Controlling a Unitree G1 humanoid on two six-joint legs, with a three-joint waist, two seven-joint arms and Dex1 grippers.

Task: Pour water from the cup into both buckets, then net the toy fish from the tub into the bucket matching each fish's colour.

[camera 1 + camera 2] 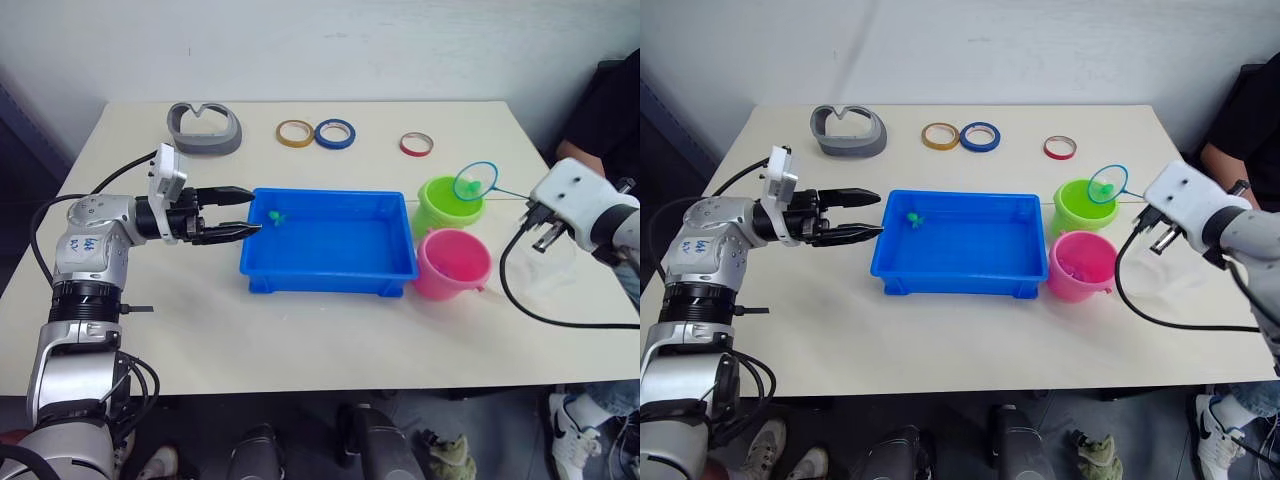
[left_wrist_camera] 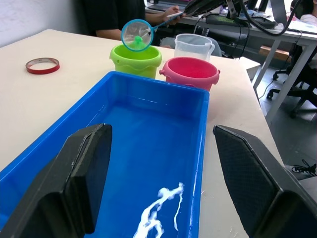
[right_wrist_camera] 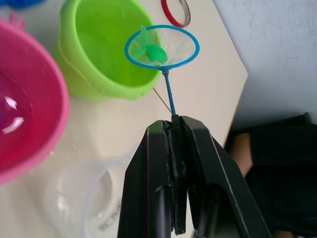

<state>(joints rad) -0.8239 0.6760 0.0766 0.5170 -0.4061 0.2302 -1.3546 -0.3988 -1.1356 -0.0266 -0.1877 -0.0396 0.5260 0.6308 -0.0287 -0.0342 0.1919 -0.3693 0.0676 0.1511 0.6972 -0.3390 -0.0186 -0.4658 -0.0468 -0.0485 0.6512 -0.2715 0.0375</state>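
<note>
Silver-grey left arm (image 1: 88, 240), white wrist housings, black cables looping (both sides), black ribbed fingers (image 2: 81, 173).

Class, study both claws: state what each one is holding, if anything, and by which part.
The right claw is shut on the net, gripping the end of its thin blue handle. The left claw is open beside the tub and holds nothing.

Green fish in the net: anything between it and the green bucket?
Nothing visible. The right gripper is shut on the net handle, with the green fish in the hoop at the green bucket's open mouth. The pink bucket and cup sit off to the side.
</note>
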